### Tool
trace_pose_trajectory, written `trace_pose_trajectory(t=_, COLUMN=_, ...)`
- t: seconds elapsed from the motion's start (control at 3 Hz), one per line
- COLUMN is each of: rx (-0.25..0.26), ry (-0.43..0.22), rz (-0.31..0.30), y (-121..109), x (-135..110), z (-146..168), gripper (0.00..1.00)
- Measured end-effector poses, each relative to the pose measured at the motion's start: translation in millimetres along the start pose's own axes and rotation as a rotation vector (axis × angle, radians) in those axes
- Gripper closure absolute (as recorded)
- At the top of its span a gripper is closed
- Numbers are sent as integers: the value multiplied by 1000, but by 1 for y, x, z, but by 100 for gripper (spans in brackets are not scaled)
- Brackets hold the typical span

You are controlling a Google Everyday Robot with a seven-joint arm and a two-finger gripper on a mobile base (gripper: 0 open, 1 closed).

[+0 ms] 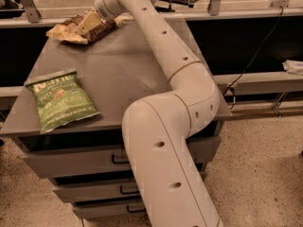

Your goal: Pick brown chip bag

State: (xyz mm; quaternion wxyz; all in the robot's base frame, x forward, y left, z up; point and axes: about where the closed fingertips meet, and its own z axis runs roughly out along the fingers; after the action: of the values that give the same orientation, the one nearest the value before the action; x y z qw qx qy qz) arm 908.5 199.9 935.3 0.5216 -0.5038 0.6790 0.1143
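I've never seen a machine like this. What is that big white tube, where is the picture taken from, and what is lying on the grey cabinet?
The big white tube is a robot arm with joints, a bit like elbows. At its far end is the gripper, the part that grasps things.

There is only one camera view. It looks down along the arm onto the cabinet top. I cannot say where the camera is mounted.

Two snack bags lie on the cabinet. A green chip bag is near the front left edge, and a brown chip bag is at the far left corner. The gripper is right at the brown bag, which it is meant to pick up. I cannot tell whether it has hold of it.
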Motion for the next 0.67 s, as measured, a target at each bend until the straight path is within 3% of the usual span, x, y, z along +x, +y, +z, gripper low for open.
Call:
trace_pose_trajectory(t=0.33, rx=47, ry=81, rz=23, y=3, x=0, z=9, gripper=0)
trace_pose_trajectory(t=0.67, rx=42, ry=109, rz=65, y=16, x=6, z=18, gripper=0)
